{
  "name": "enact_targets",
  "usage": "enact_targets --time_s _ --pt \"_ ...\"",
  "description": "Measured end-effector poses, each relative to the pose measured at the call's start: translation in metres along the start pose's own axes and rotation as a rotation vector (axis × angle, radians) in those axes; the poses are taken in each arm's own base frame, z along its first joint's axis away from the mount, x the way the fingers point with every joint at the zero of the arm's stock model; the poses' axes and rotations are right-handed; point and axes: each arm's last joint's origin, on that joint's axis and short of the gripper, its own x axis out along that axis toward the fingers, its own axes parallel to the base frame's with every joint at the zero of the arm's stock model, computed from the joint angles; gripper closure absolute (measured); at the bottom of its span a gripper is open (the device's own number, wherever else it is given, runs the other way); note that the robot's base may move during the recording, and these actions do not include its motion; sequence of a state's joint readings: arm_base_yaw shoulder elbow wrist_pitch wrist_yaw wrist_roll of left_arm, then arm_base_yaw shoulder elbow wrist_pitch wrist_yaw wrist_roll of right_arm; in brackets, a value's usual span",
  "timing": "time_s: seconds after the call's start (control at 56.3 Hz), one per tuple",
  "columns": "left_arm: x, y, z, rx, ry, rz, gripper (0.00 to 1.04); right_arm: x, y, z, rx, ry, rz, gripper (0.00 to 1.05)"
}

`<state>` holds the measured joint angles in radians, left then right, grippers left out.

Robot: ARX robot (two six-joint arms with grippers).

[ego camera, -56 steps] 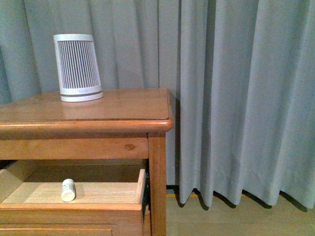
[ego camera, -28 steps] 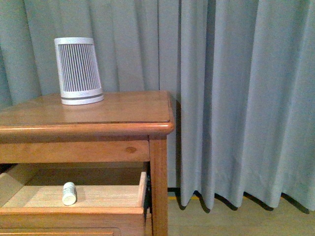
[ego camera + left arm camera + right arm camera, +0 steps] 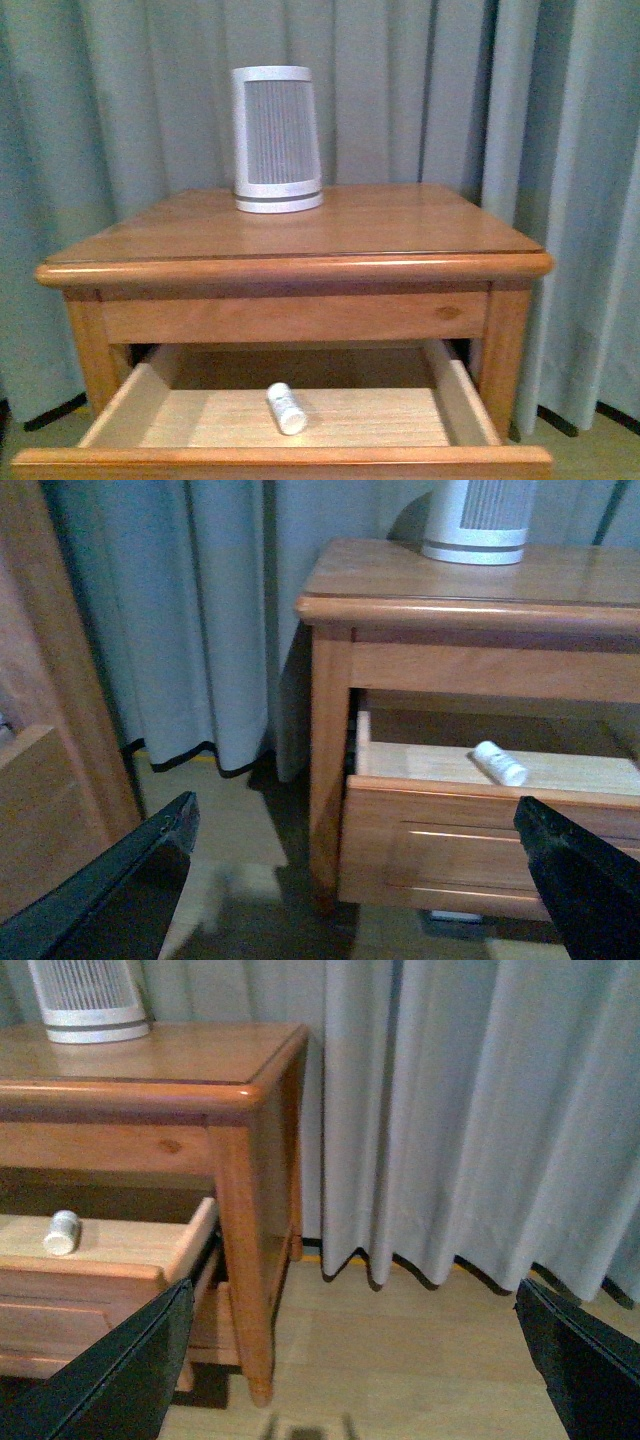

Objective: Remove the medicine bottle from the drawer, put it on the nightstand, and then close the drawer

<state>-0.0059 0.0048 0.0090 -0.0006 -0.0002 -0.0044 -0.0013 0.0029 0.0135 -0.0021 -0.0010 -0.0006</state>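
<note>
Medicine bottle [image 3: 287, 408] lying inside open drawer [image 3: 280, 462] of nightstand [image 3: 300, 318]; slatted white device [image 3: 277, 140] on worktop [image 3: 400, 225]. Left claw [image 3: 365, 880], right claw [image 3: 350, 1370] spread wide, empty.

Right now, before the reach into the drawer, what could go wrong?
The medicine bottle lies on its side on the drawer floor; a nudge could roll it away.
The nightstand rail overhangs the drawer's back, so a steep reach may hit it.
The slatted device stands on top; a careless placement could knock it.
</note>
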Motion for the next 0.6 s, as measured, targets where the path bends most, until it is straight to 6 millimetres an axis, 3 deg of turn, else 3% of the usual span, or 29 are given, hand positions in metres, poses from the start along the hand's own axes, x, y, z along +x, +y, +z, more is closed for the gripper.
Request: enact_targets --time_s 0.533,0.604 --pt "-0.0001 0.0001 0.0001 0.0 -0.002 0.003 0.07 0.0 0.0001 0.0001 0.0 -0.001 0.003 0.07" --pt "-0.0001 0.0001 0.0001 0.0 -0.002 0.003 0.07 0.0069 0.0019 0.0029 0.074 0.124 -0.069 0.07"
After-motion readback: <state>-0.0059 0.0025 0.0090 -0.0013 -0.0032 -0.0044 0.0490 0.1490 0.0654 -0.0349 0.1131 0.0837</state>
